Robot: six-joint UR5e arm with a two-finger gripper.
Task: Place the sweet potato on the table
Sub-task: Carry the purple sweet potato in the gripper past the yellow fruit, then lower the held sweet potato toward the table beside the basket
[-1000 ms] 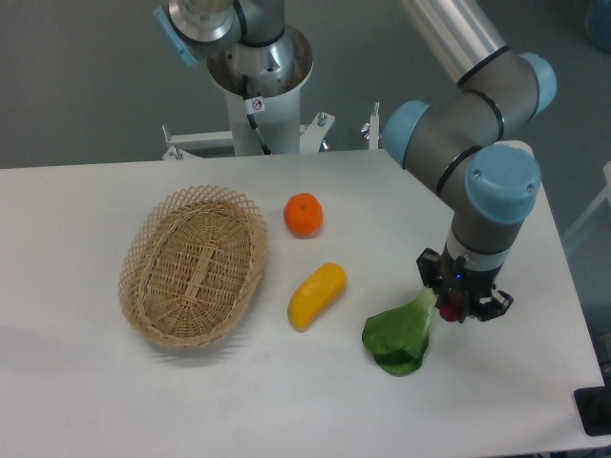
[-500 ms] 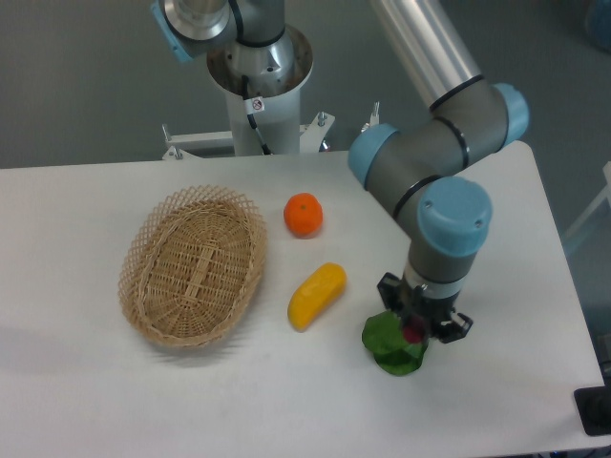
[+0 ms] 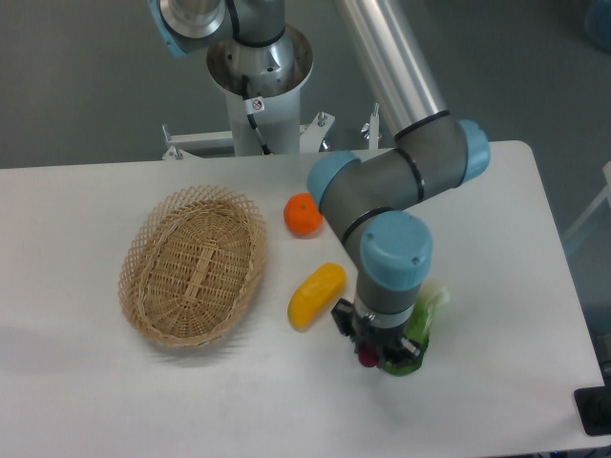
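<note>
Nearest the camera, the gripper (image 3: 375, 355) hangs low over the front of the table (image 3: 76, 401), wrist pointing straight down. A small reddish-purple patch shows between its fingers: this reads as the sweet potato (image 3: 367, 360), clamped in narrow jaws, most of it hidden by the tool. It does not touch the tabletop.

Assessment: a small, firm, light tuber with smooth skin. It may roll once freed, so release should be low. A hold across its middle suits it best.

Directly behind the tool lies a leafy green vegetable (image 3: 428, 310), partly covered by the wrist. Just left sits a yellow-orange vegetable (image 3: 317, 295). Farther left, the wicker basket (image 3: 194, 264) holds nothing visible. At the rear, an orange fruit (image 3: 302, 214) rests partly behind the arm.
</note>
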